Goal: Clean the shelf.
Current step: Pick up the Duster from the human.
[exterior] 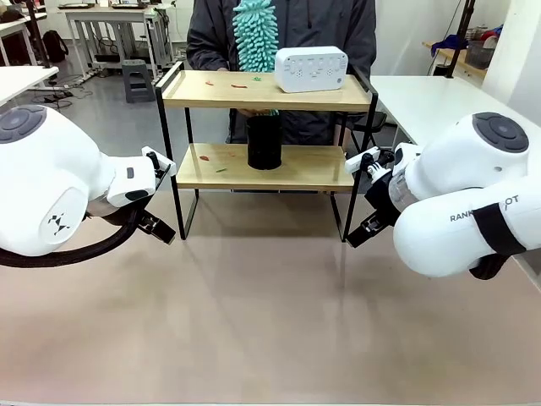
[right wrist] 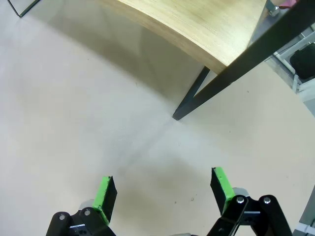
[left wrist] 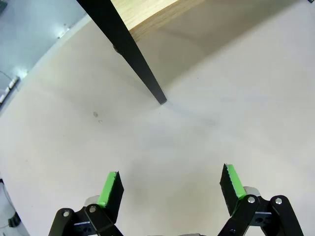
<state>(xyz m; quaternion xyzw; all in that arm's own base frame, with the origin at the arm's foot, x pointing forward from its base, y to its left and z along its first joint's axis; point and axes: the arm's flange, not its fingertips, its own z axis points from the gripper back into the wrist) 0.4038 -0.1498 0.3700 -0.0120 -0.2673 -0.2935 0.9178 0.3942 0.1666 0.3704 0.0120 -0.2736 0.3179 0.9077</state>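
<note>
From the front, the shelf (exterior: 211, 91) stands at the middle of the table (exterior: 270, 321), towards its far side, with all four black legs on the surface and a wide bare stretch of tabletop in front of it. Its top board carries a white box (exterior: 311, 68) at the right end and a few small red and green scraps (exterior: 239, 85) to the left. A black cylinder (exterior: 264, 142) stands upright in the middle of the lower board. A person (exterior: 207, 34) stands behind the shelf and holds a teal duster (exterior: 255, 34) upright over the back edge of the top board. The left gripper (exterior: 162, 228) hangs low just outside the front left leg, and the right gripper (exterior: 362, 230) hangs low just beside the front right leg. Both are apart from the frame. In the left wrist view the left gripper (left wrist: 172, 184) is released, its green pads (left wrist: 109, 189) spread wide with nothing between them, above bare table. A black leg (left wrist: 133, 54) slants down to its foot ahead of the fingers, clear of them, and a wooden board edge (left wrist: 152, 12) lies beyond it. In the right wrist view the right gripper (right wrist: 165, 189) is likewise spread and empty over open tabletop. The shelf's corner leg (right wrist: 256, 49) meets the table ahead and to one side, under the edge of the lower board (right wrist: 197, 24), with free surface between foot and fingertips.
</note>
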